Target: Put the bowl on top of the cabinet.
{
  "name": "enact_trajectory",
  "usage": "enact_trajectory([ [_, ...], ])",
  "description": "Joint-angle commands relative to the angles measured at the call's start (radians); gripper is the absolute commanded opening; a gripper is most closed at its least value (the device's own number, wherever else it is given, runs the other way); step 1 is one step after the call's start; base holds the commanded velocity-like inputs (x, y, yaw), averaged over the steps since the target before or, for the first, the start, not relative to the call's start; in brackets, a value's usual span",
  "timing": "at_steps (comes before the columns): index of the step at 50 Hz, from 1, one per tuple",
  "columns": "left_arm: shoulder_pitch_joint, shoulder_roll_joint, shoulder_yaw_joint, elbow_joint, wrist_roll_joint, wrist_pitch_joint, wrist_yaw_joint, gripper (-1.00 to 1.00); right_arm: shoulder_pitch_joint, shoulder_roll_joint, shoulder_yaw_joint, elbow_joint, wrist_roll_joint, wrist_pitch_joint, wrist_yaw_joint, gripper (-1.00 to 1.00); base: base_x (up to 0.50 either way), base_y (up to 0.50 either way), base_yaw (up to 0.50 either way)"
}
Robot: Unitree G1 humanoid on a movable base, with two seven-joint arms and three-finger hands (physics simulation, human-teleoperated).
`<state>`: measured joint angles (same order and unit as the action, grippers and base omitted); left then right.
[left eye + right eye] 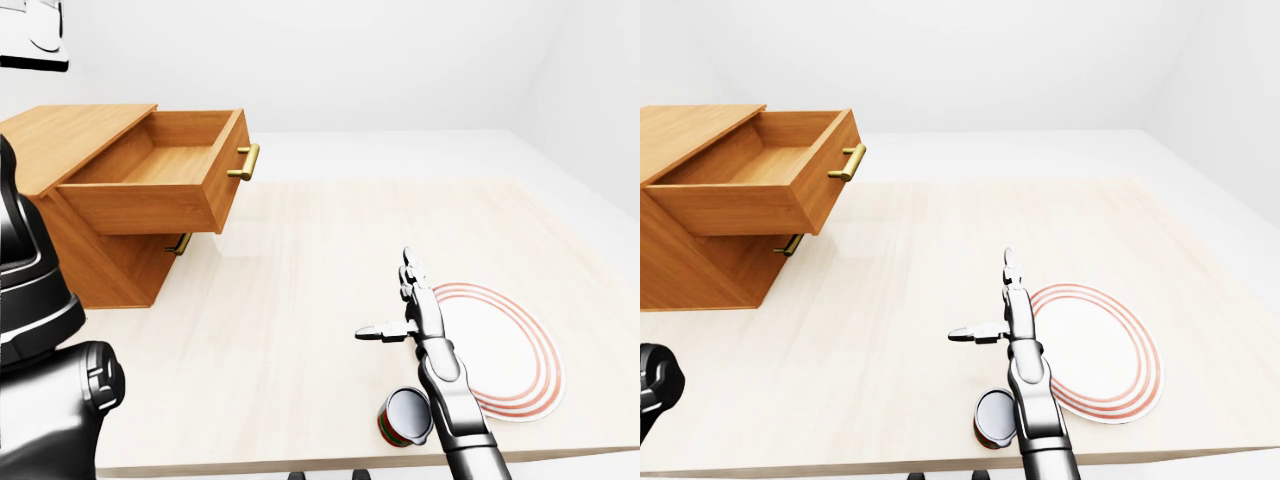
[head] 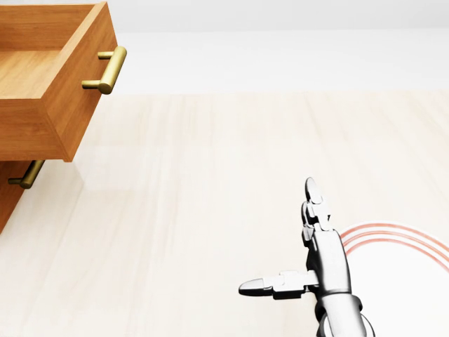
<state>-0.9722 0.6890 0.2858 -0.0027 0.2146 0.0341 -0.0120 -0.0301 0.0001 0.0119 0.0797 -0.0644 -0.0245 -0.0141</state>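
Observation:
The plate [image 1: 505,350] is a shallow white dish with red rings, lying on the pale wooden table [image 1: 300,260] at the lower right of the left-eye view. My right hand [image 1: 385,295] hovers just left of the plate's rim, open, with fingers straight up the picture and thumb [image 2: 256,287] pointing left; it holds nothing. The wooden cabinet [image 1: 60,135] stands at the upper left with a flat bare top. Its upper drawer [image 1: 150,185] is pulled out and looks empty. Only the black bulk of my left arm [image 1: 45,340] shows; its hand is out of sight.
The small dark bowl with red and green tints stands near the table's bottom edge, beside my right forearm. A brass handle [image 1: 245,162] juts from the open drawer, and a second handle [image 1: 181,244] sits on the shut lower drawer.

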Motion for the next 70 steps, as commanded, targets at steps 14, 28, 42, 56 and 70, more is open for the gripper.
enact_trajectory([
  [14,-0.113,0.146,-0.015,0.613,0.125,-0.121,0.18,-0.92,0.002,-0.001,-0.002,-0.001,0.001,-0.001,-0.001,1.0,0.0,0.0,0.0],
  [28,-0.175,0.25,-0.042,0.937,0.219,-0.121,0.308,-0.92,-0.002,-0.001,-0.003,0.014,0.001,-0.011,-0.003,1.0,0.0,0.0,0.0],
  [42,-0.188,0.327,-0.081,1.136,0.359,-0.121,0.479,-0.92,-0.001,-0.003,-0.006,0.014,0.002,-0.012,-0.003,1.0,0.0,0.0,0.0],
  [56,-0.16,0.341,-0.104,1.215,0.484,-0.121,0.536,-0.92,-0.004,-0.002,-0.006,0.018,0.001,-0.011,-0.005,1.0,0.0,0.0,0.0],
  [70,-0.158,0.3,-0.14,1.251,0.617,-0.121,0.536,-0.92,-0.005,-0.004,-0.009,0.019,0.004,-0.013,-0.003,1.0,0.0,0.0,0.0],
])
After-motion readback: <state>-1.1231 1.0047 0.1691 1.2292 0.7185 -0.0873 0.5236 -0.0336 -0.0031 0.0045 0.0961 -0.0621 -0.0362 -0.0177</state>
